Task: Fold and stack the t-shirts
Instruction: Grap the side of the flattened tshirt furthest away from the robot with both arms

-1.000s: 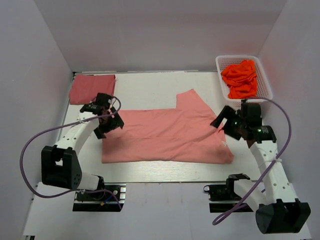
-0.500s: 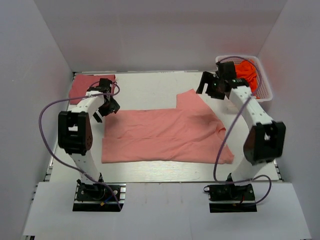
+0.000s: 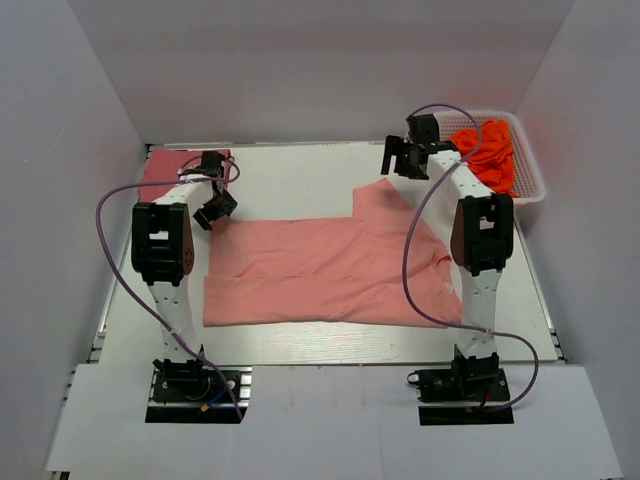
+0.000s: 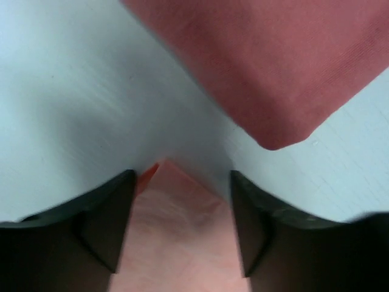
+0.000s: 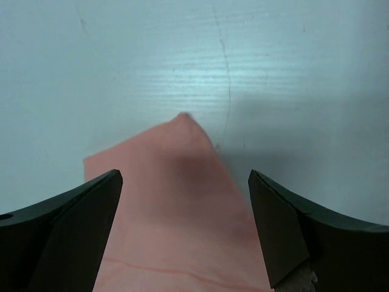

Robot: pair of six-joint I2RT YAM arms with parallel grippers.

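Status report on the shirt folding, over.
Left pincer open, straddling the far-left corner of the salmon-pink shirt. Right pincer open over its far-right corner. Rose-red shirt folded, far left. Nothing in the way.

Left arm (image 3: 160,245) stands upright from its base, forearm reaching toward the far side. Left fingers (image 4: 103,225) parted, tips aimed down. Right arm (image 3: 482,230) upright likewise, forearm stretched far and slightly inward. Right fingers (image 5: 73,219) spread wide, tips down.
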